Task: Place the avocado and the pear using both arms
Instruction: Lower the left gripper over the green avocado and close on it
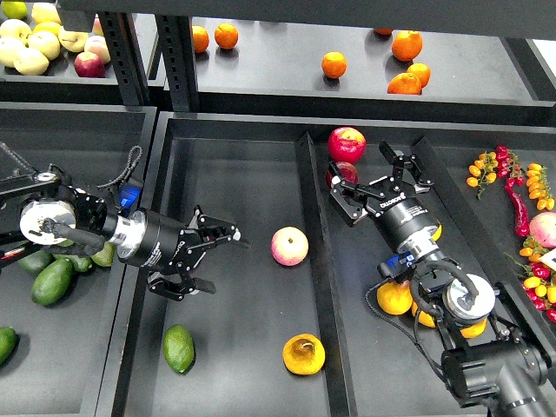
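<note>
Quick count: seven oranges [334, 64] on the back shelf, two red apples and one pink-yellow one [289, 246] in the near trays plus one [544, 229] at the right edge, one orange-yellow pear [304, 354], several avocados, two grippers, left [219, 246] and right [380, 181].

A dark display stand filled the whole view, split into shallow black trays with raised rims. A wide central tray [234, 217] had a matte black floor that caught soft overhead light. A raised divider [314, 261] separated it from the tray on the right [452, 174], and another tray [78, 130] lay on the left. Behind them ran an upper shelf [278, 69] with a grey surface, carried by black slotted metal uprights [178, 52]. No walls, windows or room floor were visible.
</note>
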You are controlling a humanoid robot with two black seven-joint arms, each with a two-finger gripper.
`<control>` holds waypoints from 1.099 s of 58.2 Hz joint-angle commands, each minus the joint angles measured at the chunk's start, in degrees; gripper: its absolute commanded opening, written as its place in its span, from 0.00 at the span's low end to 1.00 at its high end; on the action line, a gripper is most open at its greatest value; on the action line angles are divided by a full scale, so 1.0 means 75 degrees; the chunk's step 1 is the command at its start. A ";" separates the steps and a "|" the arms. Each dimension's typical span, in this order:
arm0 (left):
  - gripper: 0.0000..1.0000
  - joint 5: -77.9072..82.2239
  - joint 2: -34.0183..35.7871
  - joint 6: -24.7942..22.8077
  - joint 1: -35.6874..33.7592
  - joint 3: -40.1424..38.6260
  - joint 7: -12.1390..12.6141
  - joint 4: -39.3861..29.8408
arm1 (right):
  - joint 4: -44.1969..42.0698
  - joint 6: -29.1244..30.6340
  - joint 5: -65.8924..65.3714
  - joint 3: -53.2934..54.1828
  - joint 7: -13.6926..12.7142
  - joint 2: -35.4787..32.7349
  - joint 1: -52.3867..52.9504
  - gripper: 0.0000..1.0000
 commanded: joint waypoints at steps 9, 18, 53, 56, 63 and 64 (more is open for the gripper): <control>1.00 0.0886 -0.0018 0.0003 -0.0197 0.1102 0.0000 0.0026 | -0.0252 0.0058 0.0005 -0.0051 0.0000 0.0000 0.0117 0.99; 1.00 0.0886 -0.0018 0.0026 -0.0326 0.1676 0.0000 0.0178 | -0.0404 0.0093 0.0005 -0.0062 0.0000 0.0000 0.0176 1.00; 0.99 0.0394 -0.1459 0.0272 -0.0256 0.2462 0.0000 0.1572 | -0.0416 0.0105 0.0016 -0.0156 0.0000 0.0000 0.0211 0.99; 0.99 0.0394 -0.1576 0.0272 -0.0256 0.2497 0.0000 0.1690 | -0.0416 0.0105 0.0016 -0.0156 0.0000 0.0000 0.0223 0.99; 0.99 0.0394 -0.1741 0.0284 -0.0233 0.2602 0.0000 0.1983 | -0.0393 0.0105 0.0028 -0.0156 0.0000 0.0000 0.0258 0.99; 0.99 0.0382 -0.1741 0.0272 -0.0233 0.2614 0.0000 0.1995 | -0.0393 0.0105 0.0016 -0.0156 0.0000 0.0000 0.0258 0.99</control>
